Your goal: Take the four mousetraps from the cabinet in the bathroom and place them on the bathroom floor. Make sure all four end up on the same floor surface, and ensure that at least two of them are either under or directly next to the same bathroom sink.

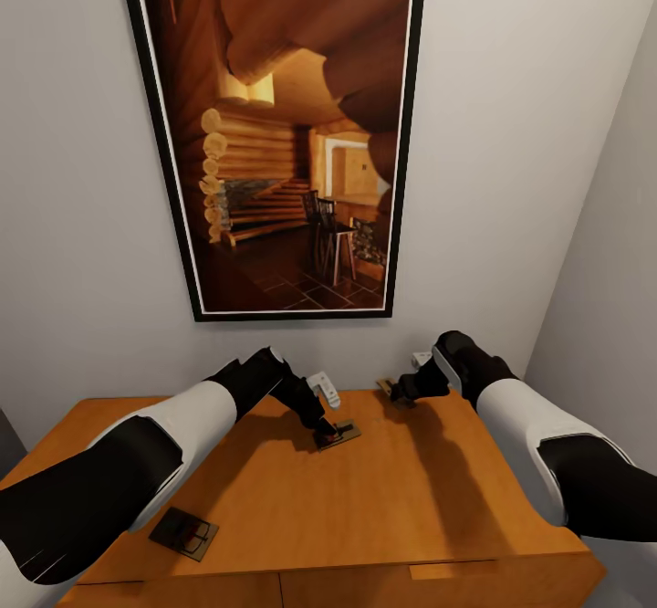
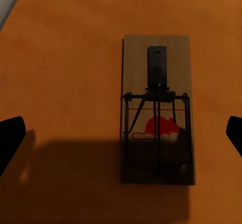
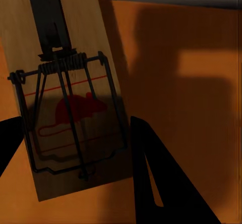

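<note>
Left gripper (image 1: 327, 432) fingers apart over a mousetrap (image 1: 338, 434) mid-cabinet (image 1: 411, 498), right gripper (image 1: 401, 393) clamping another mousetrap (image 1: 394, 391) at 1 o'clock, third mousetrap (image 1: 183, 533) at 8 o'clock

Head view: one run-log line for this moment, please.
left gripper: open over mousetrap | right gripper: shut on second mousetrap | cabinet top

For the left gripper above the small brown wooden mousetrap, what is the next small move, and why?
Probably lower the left gripper and close it. In the left wrist view its black fingertips stand open on both sides of the small brown wooden mousetrap, which lies flat on the orange-brown wooden cabinet top, not yet gripped.
</note>
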`<state>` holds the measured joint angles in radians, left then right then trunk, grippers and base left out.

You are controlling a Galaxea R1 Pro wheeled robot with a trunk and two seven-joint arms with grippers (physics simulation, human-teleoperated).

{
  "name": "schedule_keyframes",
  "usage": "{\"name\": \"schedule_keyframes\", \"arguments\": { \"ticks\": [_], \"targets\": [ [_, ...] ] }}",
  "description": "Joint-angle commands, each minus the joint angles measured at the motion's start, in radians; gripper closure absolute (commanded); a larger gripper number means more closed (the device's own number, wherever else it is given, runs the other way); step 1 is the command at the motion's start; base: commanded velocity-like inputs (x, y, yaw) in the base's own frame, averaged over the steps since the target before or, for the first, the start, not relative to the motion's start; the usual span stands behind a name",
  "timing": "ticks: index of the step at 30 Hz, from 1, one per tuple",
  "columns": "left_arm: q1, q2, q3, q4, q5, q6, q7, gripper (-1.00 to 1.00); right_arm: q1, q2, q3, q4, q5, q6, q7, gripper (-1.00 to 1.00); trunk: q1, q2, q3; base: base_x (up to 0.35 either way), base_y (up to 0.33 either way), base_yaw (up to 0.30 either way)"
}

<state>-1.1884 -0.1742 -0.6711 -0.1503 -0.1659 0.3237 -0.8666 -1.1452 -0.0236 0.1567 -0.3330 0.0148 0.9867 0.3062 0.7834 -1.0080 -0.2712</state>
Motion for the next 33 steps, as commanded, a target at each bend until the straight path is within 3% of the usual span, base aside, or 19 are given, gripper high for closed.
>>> {"name": "schedule_keyframes", "arguments": {
  "ticks": [1,5,8,11,14,17,20,25,33],
  "targets": [
    [0.000,0.000,0.008,-0.001,-0.009,0.009,-0.005,-1.00,-0.001,-0.003,0.006,-0.001,-0.002,0.004,0.001,1.00,0.000,-0.001,-0.001,0.000,0.000,0.000],
    [0.000,0.000,0.009,0.000,-0.009,0.009,-0.005,-1.00,-0.001,-0.022,0.007,-0.001,0.000,0.006,0.002,1.00,0.000,-0.001,-0.001,0.000,0.000,0.000],
    [0.000,0.000,0.010,0.000,-0.009,0.009,-0.005,-1.00,-0.001,-0.052,0.007,-0.002,0.002,0.012,0.002,1.00,0.000,-0.001,-0.001,0.000,0.000,0.000],
    [0.000,0.000,0.010,0.000,-0.009,0.009,-0.005,-1.00,-0.001,-0.106,0.008,-0.003,0.005,0.016,0.004,1.00,0.000,-0.001,-0.001,0.000,0.000,0.000],
    [0.000,0.000,0.009,0.000,-0.009,0.009,-0.004,-1.00,-0.001,-0.192,0.012,-0.004,0.006,0.025,0.006,1.00,0.000,-0.001,-0.001,0.000,0.000,0.000],
    [0.001,0.000,0.009,0.000,-0.009,0.010,-0.003,-1.00,-0.001,-0.248,0.014,-0.004,0.007,0.039,0.006,1.00,0.000,-0.001,-0.001,0.000,0.000,0.000],
    [0.001,0.000,0.009,0.000,-0.008,0.010,-0.003,-1.00,-0.001,-0.286,0.016,-0.004,0.008,0.049,0.007,1.00,0.000,-0.001,-0.001,0.000,0.000,0.000],
    [0.001,0.000,0.010,0.000,-0.008,0.011,-0.003,-1.00,-0.001,-0.322,0.018,-0.005,0.009,0.056,0.012,1.00,0.000,-0.001,-0.001,0.000,0.000,0.000],
    [0.004,0.000,0.010,0.000,-0.008,0.010,-0.003,-1.00,-0.001,-0.332,0.020,-0.018,0.010,0.061,0.015,1.00,0.000,-0.001,-0.001,0.000,0.000,0.000]
  ]
}}
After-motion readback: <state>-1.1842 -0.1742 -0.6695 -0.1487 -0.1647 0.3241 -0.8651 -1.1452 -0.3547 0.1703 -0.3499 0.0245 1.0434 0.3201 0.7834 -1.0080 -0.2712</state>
